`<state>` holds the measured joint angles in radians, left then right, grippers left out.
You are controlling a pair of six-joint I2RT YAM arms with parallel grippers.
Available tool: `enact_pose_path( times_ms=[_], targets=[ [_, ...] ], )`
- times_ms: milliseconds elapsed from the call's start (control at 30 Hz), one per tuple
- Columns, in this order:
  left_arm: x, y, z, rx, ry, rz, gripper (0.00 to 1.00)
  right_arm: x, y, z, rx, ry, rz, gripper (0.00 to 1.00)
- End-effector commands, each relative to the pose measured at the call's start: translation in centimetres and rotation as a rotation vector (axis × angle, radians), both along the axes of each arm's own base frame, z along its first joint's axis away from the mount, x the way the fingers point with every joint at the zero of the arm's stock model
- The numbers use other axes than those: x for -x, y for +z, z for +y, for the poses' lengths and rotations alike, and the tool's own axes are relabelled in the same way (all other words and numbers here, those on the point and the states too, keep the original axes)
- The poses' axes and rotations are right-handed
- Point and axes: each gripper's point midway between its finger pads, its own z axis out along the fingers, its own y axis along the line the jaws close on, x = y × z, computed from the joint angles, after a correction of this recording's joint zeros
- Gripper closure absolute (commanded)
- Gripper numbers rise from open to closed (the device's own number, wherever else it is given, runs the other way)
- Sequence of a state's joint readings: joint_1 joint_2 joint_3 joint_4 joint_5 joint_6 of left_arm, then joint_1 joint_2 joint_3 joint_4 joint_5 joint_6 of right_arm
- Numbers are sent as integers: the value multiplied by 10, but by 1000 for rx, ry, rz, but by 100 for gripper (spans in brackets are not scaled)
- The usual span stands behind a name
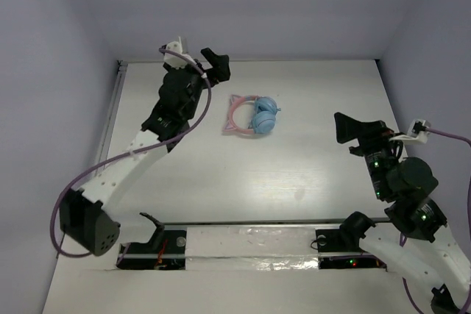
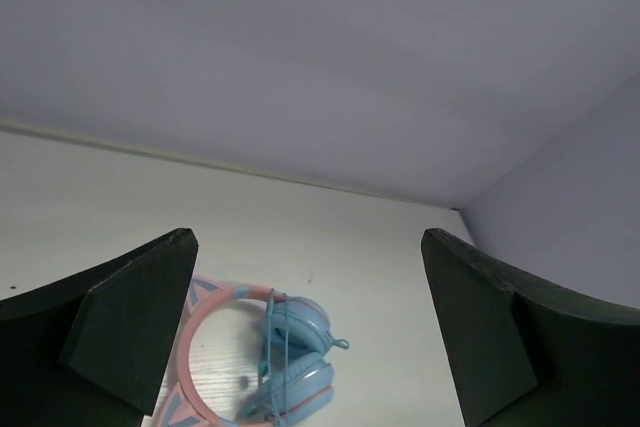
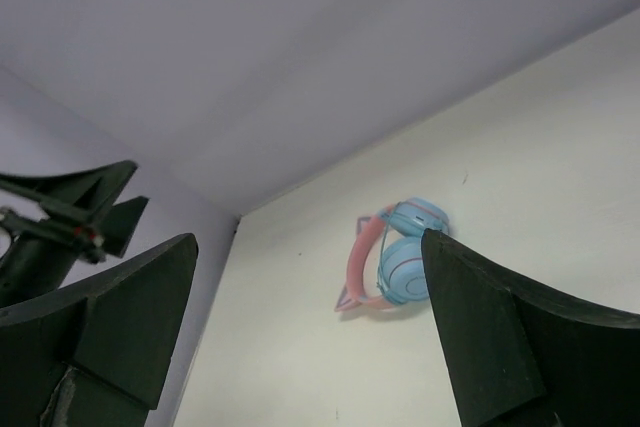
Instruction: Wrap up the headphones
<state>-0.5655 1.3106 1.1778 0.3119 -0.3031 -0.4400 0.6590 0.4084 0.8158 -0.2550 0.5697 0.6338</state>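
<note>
Left gripper [image 2: 307, 237] spread wide, empty; right gripper [image 3: 307, 239] likewise. Headphones [image 1: 254, 115] lie on table [image 1: 309, 93], apart from both, cable [image 2: 272, 347] looped across them.

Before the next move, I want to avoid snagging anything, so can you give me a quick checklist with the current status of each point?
1. Left gripper empty, jaws apart: ok.
2. Right gripper empty, jaws apart: ok.
3. Headphones lying on the table, apart from both arms: ok.
4. Cable wound round the headphones, no long loop trailing over the table: ok.
5. Cable end tucked in securely: cannot tell.
6. Headphones in sight of both wrist cameras: ok.
</note>
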Motion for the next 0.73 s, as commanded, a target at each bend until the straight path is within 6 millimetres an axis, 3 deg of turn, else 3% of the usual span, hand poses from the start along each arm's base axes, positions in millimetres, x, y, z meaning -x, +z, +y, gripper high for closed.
enact_pose_path(
  times_ms=[0, 67, 100, 133, 167, 400, 533, 700],
  targets=[
    [24, -3, 10, 18, -28, 18, 5, 14, 35, -27, -15, -76, -72, 0],
    [40, 3, 16, 33, -46, 18, 4, 24, 51, -39, -33, -101, -104, 0],
    [55, 19, 26, 57, -47, -17, 3, 30, 57, -45, -46, -107, -123, 0],
    [63, 17, 31, 60, -44, -12, 3, 34, 63, -49, -56, -115, -138, 0],
    [79, 29, 42, 78, -40, -33, 3, 40, 71, -57, -70, -128, -157, 0],
    [142, 49, 92, 97, 9, -104, 1, 66, 89, -90, -126, -202, -232, 0],
    [157, 45, 106, 70, 28, -114, 1, 67, 92, -92, -125, -213, -235, 0],
    [157, 42, 107, 56, 31, -111, 1, 50, 90, -74, -81, -182, -197, 0]
  ],
)
